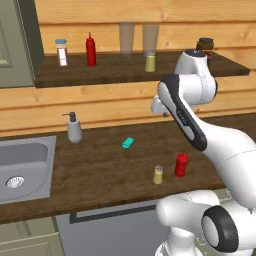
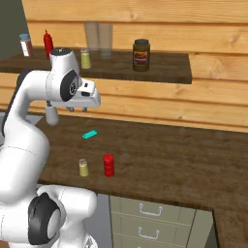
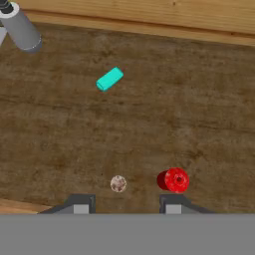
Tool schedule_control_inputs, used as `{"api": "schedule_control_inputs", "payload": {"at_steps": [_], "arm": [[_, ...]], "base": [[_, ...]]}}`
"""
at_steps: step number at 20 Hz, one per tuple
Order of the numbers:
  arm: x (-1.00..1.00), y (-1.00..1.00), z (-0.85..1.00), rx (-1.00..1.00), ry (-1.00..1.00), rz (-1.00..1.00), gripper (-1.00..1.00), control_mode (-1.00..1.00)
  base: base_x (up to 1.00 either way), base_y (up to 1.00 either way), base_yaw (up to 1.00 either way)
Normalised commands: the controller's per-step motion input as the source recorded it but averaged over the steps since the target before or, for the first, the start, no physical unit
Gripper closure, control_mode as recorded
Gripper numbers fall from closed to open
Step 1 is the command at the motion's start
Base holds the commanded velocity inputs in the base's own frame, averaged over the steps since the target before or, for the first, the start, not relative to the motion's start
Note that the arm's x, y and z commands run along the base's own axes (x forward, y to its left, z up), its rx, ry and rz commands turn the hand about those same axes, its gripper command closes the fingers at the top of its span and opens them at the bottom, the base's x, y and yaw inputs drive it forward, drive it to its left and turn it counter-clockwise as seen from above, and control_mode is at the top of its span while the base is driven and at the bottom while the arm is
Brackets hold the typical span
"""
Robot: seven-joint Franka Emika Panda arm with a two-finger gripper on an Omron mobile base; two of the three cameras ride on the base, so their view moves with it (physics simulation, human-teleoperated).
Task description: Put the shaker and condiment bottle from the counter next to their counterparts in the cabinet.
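The small yellow-olive shaker [image 1: 158, 175] [image 2: 83, 167] [image 3: 118, 184] stands upright on the dark wood counter near its front edge. The squat red condiment bottle [image 1: 181, 164] [image 2: 108, 164] [image 3: 174, 180] stands just to its right. My gripper [image 1: 158, 109] [image 2: 77, 109] [image 3: 127, 205] hangs well above them, pointing down, open, with nothing between its fingers. On the cabinet shelf [image 1: 105, 76] [image 2: 164, 70] stand the counterparts, a slim red bottle [image 1: 90, 50] [image 2: 48, 43] and a yellow-green shaker [image 1: 150, 62] [image 2: 85, 58].
A grey soap dispenser [image 1: 74, 128] [image 3: 20, 27] and a teal block [image 1: 128, 142] [image 2: 89, 134] [image 3: 109, 79] sit on the counter, with the sink [image 1: 42, 150] at left. The shelf also bears a blue-lidded jar [image 1: 61, 52], two glasses [image 1: 126, 37] and a dark jar [image 2: 141, 54].
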Motion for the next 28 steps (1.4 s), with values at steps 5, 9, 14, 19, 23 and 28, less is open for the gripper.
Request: {"api": "schedule_control_inputs", "payload": {"at_steps": [5,9,14,19,23,28], "arm": [[-0.06,-0.30,-0.25,0.00,0.01,0.10,-1.00,-1.00],[-0.31,-0.58,-0.02,0.14,0.00,0.29,-1.00,-1.00],[-0.52,-0.65,-0.29,0.07,-0.01,0.33,-1.00,-1.00],[-0.39,-0.52,-0.25,0.29,-0.08,0.39,-1.00,-1.00],[-0.32,-0.46,-0.41,0.20,-0.06,0.38,-1.00,-1.00],[-0.11,-0.46,-0.70,0.07,-0.04,0.29,-1.00,-1.00]], "base": [[0.00,0.00,0.00],[0.00,0.00,0.00],[0.00,0.00,0.00],[0.00,0.00,0.00],[0.00,0.00,0.00],[0.00,0.00,0.00]]}}
